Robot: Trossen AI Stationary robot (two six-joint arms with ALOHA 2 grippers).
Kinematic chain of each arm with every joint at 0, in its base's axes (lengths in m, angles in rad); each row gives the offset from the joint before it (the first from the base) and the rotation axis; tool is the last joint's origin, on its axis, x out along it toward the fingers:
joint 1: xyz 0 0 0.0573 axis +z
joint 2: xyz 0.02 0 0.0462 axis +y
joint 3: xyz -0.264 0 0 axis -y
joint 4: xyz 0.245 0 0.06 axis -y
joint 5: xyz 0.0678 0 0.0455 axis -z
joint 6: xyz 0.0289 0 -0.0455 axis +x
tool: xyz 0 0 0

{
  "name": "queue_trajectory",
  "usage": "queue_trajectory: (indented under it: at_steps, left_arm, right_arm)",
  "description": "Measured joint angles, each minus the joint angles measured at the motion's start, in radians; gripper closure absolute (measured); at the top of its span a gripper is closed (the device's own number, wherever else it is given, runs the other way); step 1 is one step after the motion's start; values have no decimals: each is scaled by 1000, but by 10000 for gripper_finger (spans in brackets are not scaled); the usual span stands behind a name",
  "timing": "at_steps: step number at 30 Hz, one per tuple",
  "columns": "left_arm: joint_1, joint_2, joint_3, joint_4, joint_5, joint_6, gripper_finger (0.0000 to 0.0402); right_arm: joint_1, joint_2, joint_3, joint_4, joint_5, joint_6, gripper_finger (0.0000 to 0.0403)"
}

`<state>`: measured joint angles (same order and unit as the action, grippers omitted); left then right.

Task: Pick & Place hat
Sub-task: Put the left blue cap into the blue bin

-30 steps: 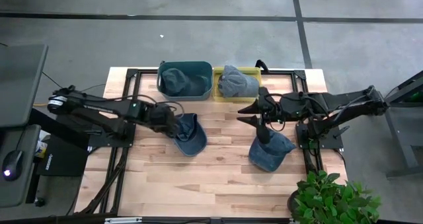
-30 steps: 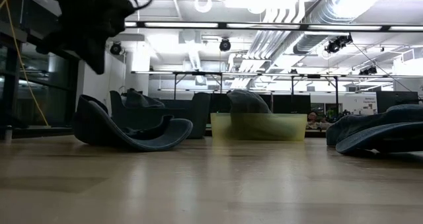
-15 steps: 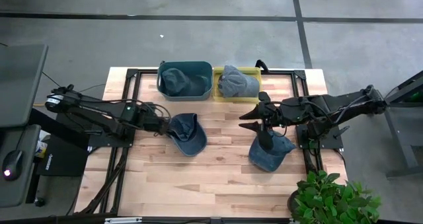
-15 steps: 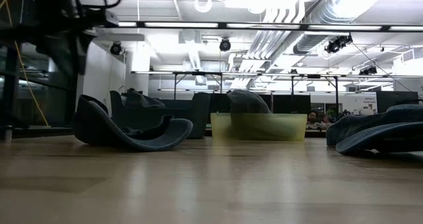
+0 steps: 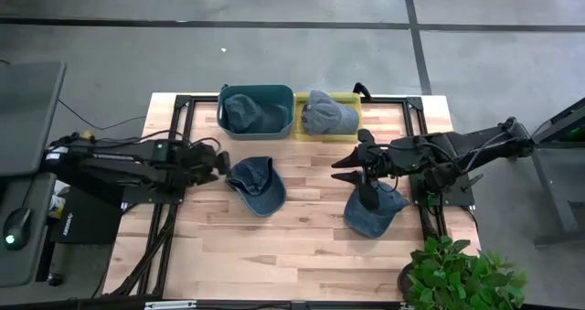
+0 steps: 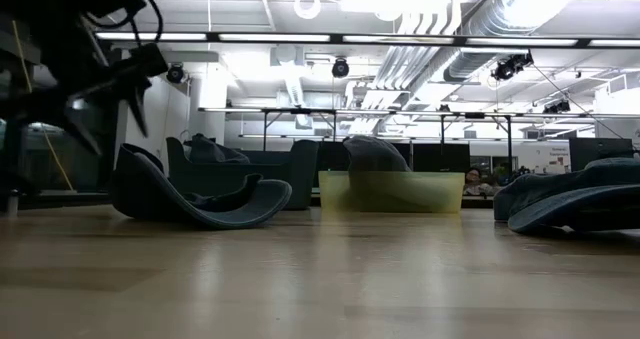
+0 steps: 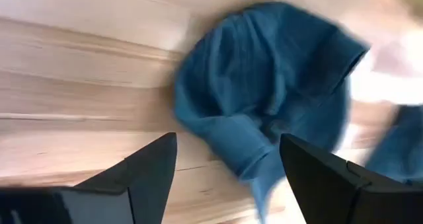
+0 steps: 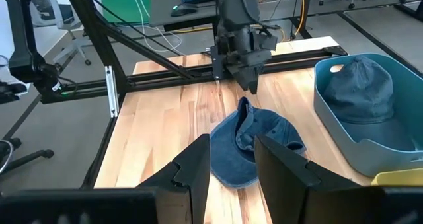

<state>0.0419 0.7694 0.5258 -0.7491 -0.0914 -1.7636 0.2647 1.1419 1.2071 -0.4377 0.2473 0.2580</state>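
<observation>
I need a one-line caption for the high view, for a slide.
Left gripper open beside a blue cap on the table; right gripper hovers above a second cap.

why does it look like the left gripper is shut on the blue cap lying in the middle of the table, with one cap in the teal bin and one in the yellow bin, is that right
Not quite. The left gripper is open and clear of the blue cap, which lies loose on the table; the left wrist view shows its fingers spread with nothing between them. The rest holds: one cap sits in the teal bin and one in the yellow bin.
</observation>
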Motion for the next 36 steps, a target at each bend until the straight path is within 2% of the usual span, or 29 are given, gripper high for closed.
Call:
queue_trajectory:
  at_steps: [2, 8, 14, 24, 36]
  left_arm:
    - [49, -38, -41, 77, 45, -17, 136]
    - [176, -87, -130, 118, 247, -22, 136]
    - [261, -81, -184, 174, 357, -22, 136]
    - [320, -61, -258, 393, 428, -48, 141]
    - [318, 30, -260, 508, 496, -52, 219]
  right_arm:
    - [0, 0, 0, 0, 0, 0, 289]
    - [0, 0, 0, -7, 0, 2, 289]
    - [0, 0, 0, -11, 7, -3, 289]
    - [0, 0, 0, -25, 19, -4, 289]
    - [0, 0, 0, -38, 42, -4, 289]
